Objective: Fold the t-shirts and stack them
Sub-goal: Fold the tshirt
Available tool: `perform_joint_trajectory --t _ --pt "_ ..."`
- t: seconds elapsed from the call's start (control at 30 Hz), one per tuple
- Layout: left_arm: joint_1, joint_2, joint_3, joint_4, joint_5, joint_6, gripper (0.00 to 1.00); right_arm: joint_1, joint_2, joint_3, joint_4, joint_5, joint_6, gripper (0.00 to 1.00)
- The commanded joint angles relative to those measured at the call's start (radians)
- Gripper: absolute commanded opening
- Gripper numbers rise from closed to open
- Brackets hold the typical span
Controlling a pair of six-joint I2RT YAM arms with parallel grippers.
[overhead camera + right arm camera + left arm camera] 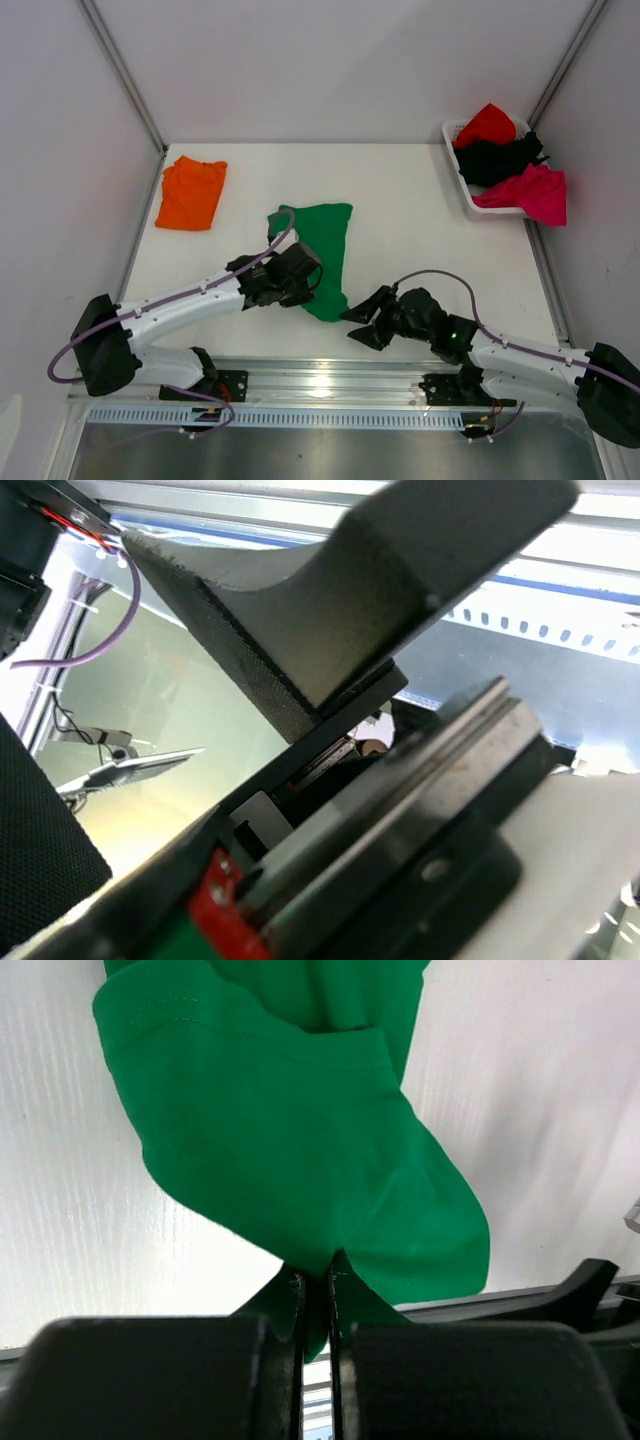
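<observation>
White table [420, 230] between pale walls: we see the green t-shirt [325, 245] lying partly folded at its centre, one edge pinched tight by the left gripper [315, 1282]. Just beside the shirt's near end, the right gripper [362, 322] hovers with fingers spread, holding nothing. We find the orange t-shirt [192, 192] folded at the far left. A red t-shirt [487, 124], a black t-shirt [497, 158] and a magenta t-shirt [530, 192] sit in the white basket [465, 190] at the far right.

Bright green cloth t-shirt [327, 245] lay mid-table as long narrow strip, near end bunched, pinched in closed left gripper [317, 1285]. Orange cloth t-shirt [191, 192] lay folded flat, far left. Red cloth t-shirt [487, 122], black cloth t-shirt [497, 157] and magenta cloth t-shirt [530, 192] sat crumpled in white basket [452, 131], far right.
</observation>
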Motion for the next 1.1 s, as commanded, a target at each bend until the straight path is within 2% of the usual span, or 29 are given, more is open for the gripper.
perform_joint_trajectory --t 0.0,0.17,0.23,0.27,0.3,0.4,0.47,0.5,0.73,0.87,0.9,1.07 --pt "0.011 -0.060 -0.007 -0.004 -0.026 0.013 0.01 0.015 0.022 0.004 0.059 0.038 0.025 0.63" --pt "0.009 -0.162 -0.080 0.001 0.093 0.011 0.03 -0.015 0.003 0.010 -0.037 0.055 -0.032 0.63" --pt "0.003 -0.190 -0.099 0.013 0.142 0.017 0.13 -0.059 -0.009 0.010 -0.076 0.046 -0.055 0.63" --pt "0.000 -0.211 -0.105 0.011 0.153 0.022 0.26 -0.079 -0.012 0.013 -0.087 0.040 -0.084 0.63" --pt "-0.001 -0.218 -0.103 -0.001 0.155 0.029 0.46 -0.096 -0.016 0.016 -0.098 0.026 -0.101 0.63" --pt "-0.008 -0.228 -0.060 -0.088 0.127 0.042 0.62 -0.189 -0.029 0.039 -0.174 -0.014 -0.180 0.63" --pt "-0.008 -0.232 -0.027 -0.137 0.101 0.046 0.68 -0.258 -0.032 0.051 -0.222 -0.032 -0.219 0.63" --pt "-0.008 -0.238 -0.022 -0.150 0.092 0.043 0.74 -0.277 -0.033 0.059 -0.231 -0.041 -0.253 0.63" --pt "-0.008 -0.241 0.016 -0.171 0.034 0.045 0.75 -0.374 -0.009 0.053 -0.251 -0.092 -0.325 0.63" --pt "-0.008 -0.230 0.050 -0.194 -0.026 0.040 0.74 -0.380 0.034 0.043 -0.156 -0.084 -0.340 0.61" --pt "-0.008 -0.233 0.053 -0.208 -0.075 0.034 0.74 -0.378 0.052 0.048 -0.057 -0.083 -0.363 0.61" --pt "-0.008 -0.354 0.061 -0.202 -0.239 0.020 0.75 -0.357 0.210 0.210 0.037 -0.107 -0.623 0.61"
